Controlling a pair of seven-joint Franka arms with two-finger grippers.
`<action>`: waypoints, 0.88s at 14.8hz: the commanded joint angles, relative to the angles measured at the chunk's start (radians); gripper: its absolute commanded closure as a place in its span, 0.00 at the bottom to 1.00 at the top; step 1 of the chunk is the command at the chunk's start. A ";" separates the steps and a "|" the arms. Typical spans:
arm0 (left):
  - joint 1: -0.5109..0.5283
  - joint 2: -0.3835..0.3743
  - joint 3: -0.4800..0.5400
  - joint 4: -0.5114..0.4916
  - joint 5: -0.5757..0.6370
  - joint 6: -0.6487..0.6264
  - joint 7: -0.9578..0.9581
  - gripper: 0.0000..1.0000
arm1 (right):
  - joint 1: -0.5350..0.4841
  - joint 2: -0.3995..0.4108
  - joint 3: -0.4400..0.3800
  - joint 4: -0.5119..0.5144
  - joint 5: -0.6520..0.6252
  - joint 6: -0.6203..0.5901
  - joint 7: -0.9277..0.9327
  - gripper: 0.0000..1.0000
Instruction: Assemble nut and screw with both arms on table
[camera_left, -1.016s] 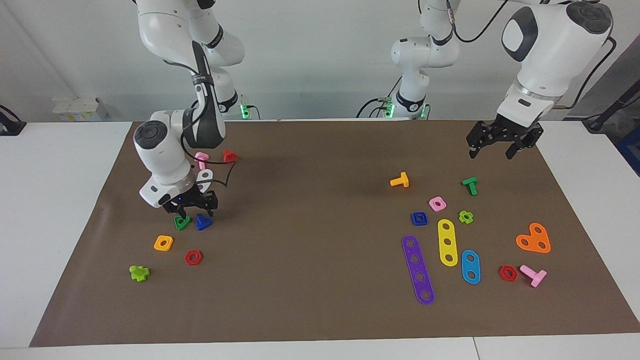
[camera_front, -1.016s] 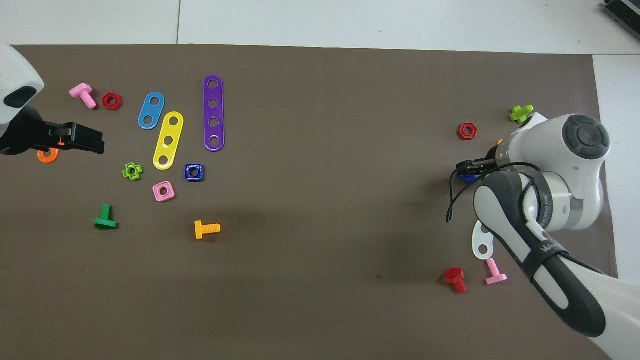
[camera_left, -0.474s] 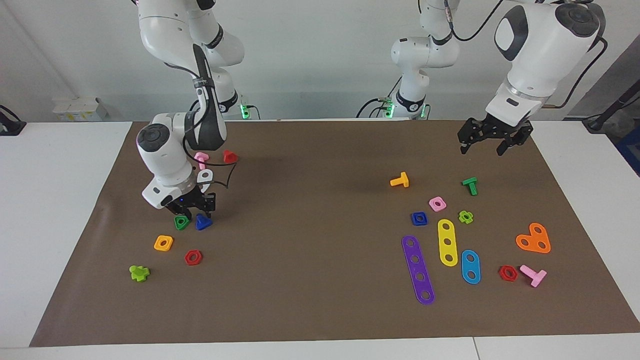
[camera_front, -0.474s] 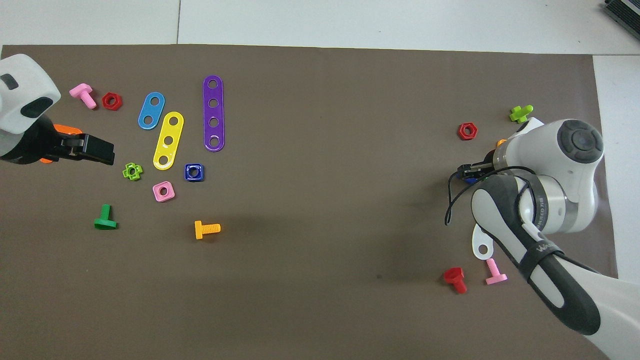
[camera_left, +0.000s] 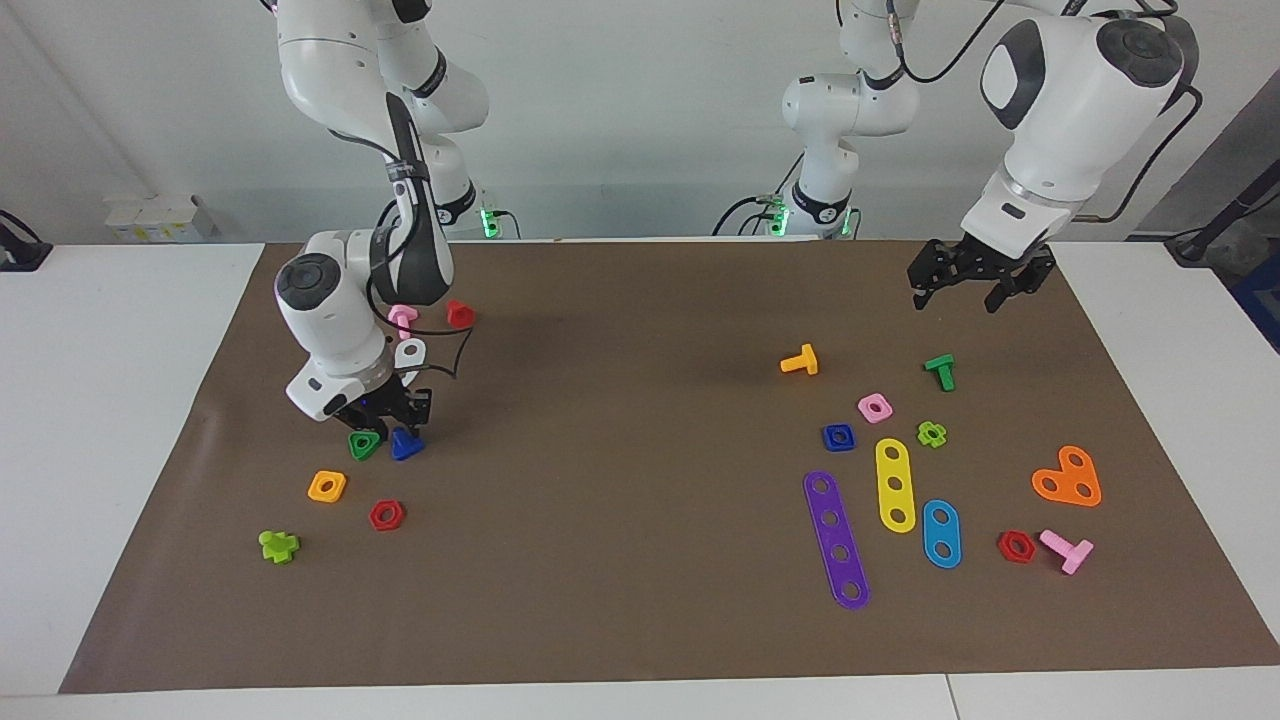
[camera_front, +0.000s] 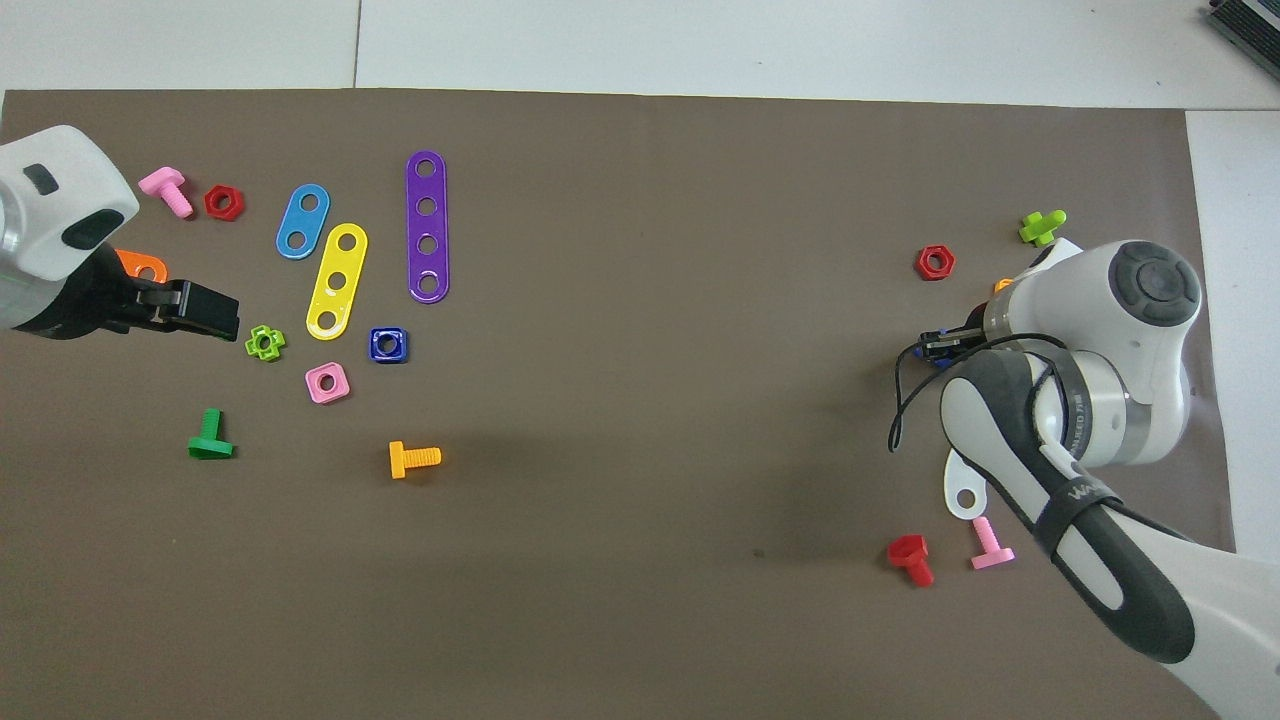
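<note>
Right gripper (camera_left: 392, 420), in the facing view, is down at the mat over the blue triangular-headed screw (camera_left: 405, 444), which sits just beside a green triangular nut (camera_left: 364, 445) toward the right arm's end of the table; its fingers are low around the screw's stem, but I cannot tell whether they have clamped it or are only partway closed. The screw looks to be resting on the brown mat (camera_left: 620, 560), so I judge the pick as begun, not finished. Left gripper (camera_left: 968, 285) hangs in the air with its fingers apart and empty, over bare mat by the green T-shaped bolt (camera_left: 941, 371), well apart from the blue square nut (camera_left: 839, 437), which lies flat between the pink square nut (camera_left: 875, 407) and the purple four-hole strip (camera_left: 836, 539). From overhead, the right gripper (camera_front: 935, 346) is mostly covered by its own wrist; only a sliver of blue shows at its tips, so the grip is no clearer. The left gripper (camera_front: 205, 310) shows spread fingers over the mat just beside the light green cross-shaped nut (camera_front: 265, 342), and the blue square nut (camera_front: 388, 344) lies untouched near the yellow three-hole strip (camera_front: 337, 281). By my reading, nothing is joined yet: both parts must be lifted, brought together and threaded.
</note>
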 joint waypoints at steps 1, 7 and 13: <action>-0.011 -0.039 0.012 -0.042 -0.015 0.021 0.006 0.00 | -0.014 0.001 0.006 -0.030 0.021 0.069 -0.046 0.59; -0.008 -0.037 0.012 -0.042 -0.015 0.038 0.006 0.00 | -0.013 0.001 0.006 -0.033 0.023 0.084 -0.043 0.62; -0.006 -0.039 0.012 -0.050 -0.015 0.040 0.005 0.00 | -0.013 0.001 0.006 -0.033 0.023 0.075 -0.042 0.62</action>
